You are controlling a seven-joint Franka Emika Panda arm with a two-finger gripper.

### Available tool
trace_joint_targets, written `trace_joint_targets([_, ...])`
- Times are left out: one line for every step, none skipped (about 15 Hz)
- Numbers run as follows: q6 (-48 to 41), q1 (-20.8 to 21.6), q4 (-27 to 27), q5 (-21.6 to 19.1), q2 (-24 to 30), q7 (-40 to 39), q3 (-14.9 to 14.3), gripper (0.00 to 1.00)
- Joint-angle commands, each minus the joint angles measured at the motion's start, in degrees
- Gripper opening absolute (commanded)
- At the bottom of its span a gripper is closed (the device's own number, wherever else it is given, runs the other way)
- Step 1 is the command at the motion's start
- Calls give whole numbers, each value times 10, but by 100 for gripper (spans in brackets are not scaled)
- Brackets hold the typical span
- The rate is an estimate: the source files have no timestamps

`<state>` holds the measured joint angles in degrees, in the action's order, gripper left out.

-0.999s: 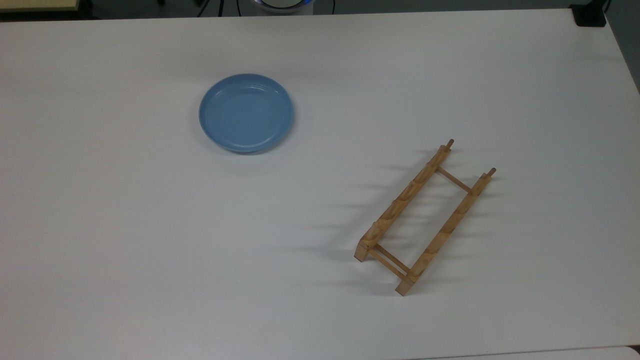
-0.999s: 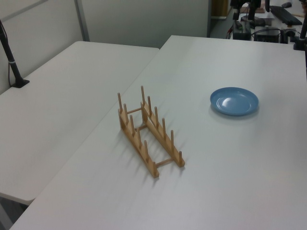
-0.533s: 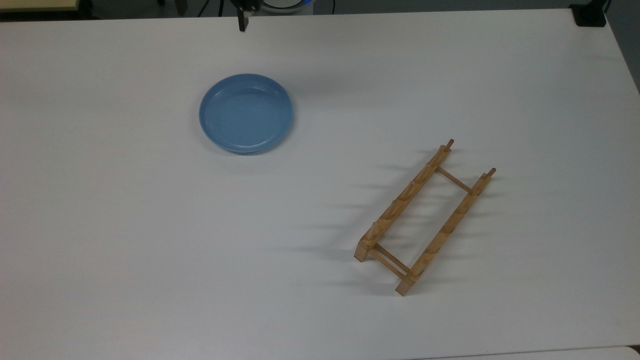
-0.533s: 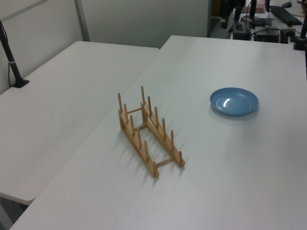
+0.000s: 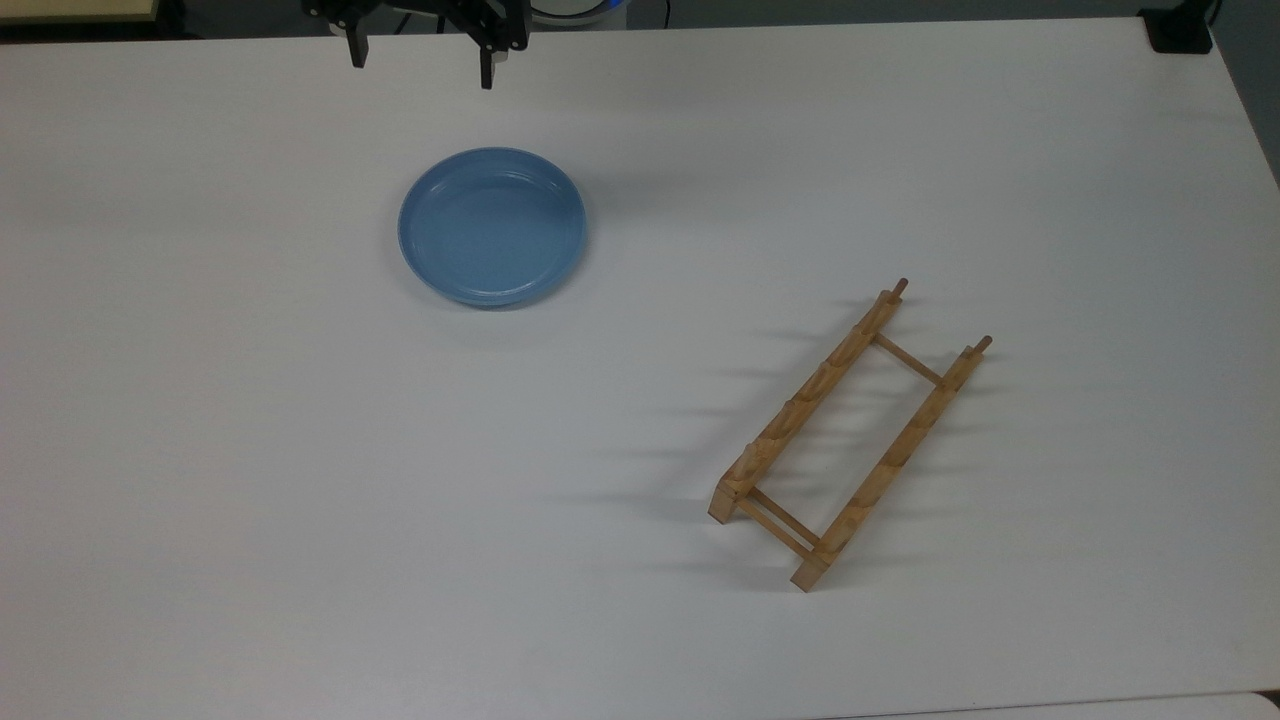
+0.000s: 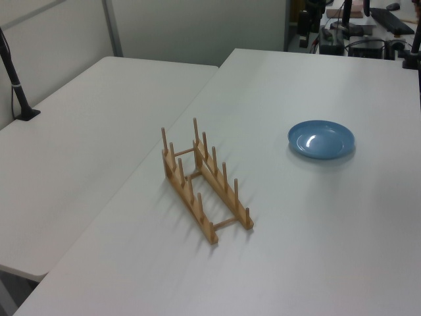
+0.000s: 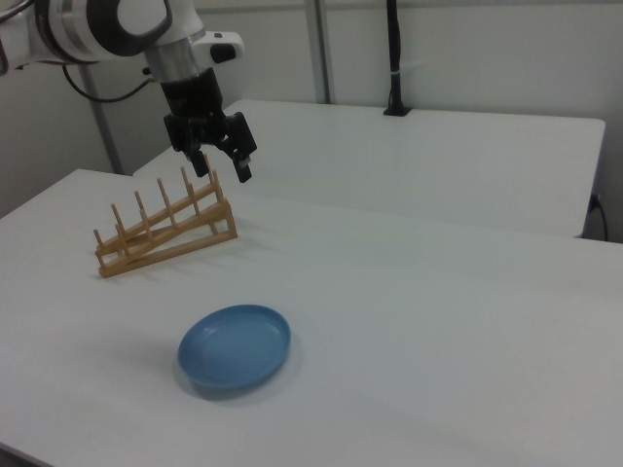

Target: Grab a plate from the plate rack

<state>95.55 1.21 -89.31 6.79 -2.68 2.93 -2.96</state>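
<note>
The light-blue plate [image 5: 492, 225] [image 6: 321, 139] [image 7: 235, 347] lies flat on the white table, apart from the rack. The wooden plate rack [image 5: 850, 435] [image 6: 204, 181] [image 7: 165, 233] stands with nothing between its pegs. My gripper [image 5: 420, 58] [image 7: 222, 167] hangs open in the air with nothing between its fingers [image 5: 487, 68]. In the top view it sits at the upper edge, beyond the plate's far side. In the right view it is well above the table, to the upper left of the plate.
A second white table [image 6: 72, 151] adjoins on the left view's left, with a black clamped post [image 6: 16, 79]. A black block [image 5: 1180, 30] sits at the table's far right corner in the top view. Desks with equipment [image 6: 368, 26] stand behind.
The gripper has come into the top view from the upper edge, both fingers now showing, moving down the picture toward the plate. Plate and rack have not moved.
</note>
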Motion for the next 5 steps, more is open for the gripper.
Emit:
trace_joint_targets([13,-1,-6,6,10,-9,0,100])
trace_joint_targets([12,-1,-6,6,11,-8,0,100])
trace_joint_targets([10,-1,-6,5,13,-7,0,100])
trace_joint_targets([10,-1,-5,5,13,-7,0,100])
trace_joint_targets([10,-2,-5,5,13,-7,0,100])
